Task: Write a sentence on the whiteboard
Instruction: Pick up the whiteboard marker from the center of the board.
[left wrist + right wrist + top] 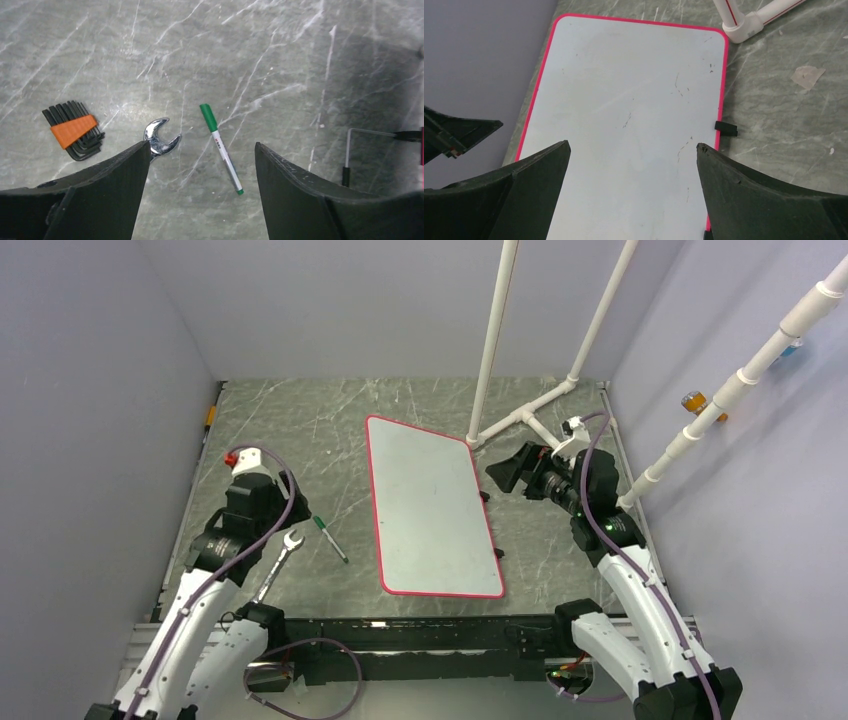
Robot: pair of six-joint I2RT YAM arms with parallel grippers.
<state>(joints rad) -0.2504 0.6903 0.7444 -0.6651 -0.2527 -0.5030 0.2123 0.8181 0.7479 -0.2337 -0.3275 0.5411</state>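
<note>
Held right hand (632, 145) open and left hand (201, 146) closing near the slim green-capped plastic marker (221, 148): probably light, stiff, slippery, best pinched mid-barrel.

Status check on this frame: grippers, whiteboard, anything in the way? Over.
Left gripper closing, empty; green marker loose on table. Right gripper open, beside the whiteboard. Board blank, no lettering. Wrench near marker, not touching.

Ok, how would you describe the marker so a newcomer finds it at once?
Start at the red-rimmed whiteboard mid-table. Left of it lies a thin marker beside a wrench. It alone has a white barrel and green cap; the wrench is shiny metal.
</note>
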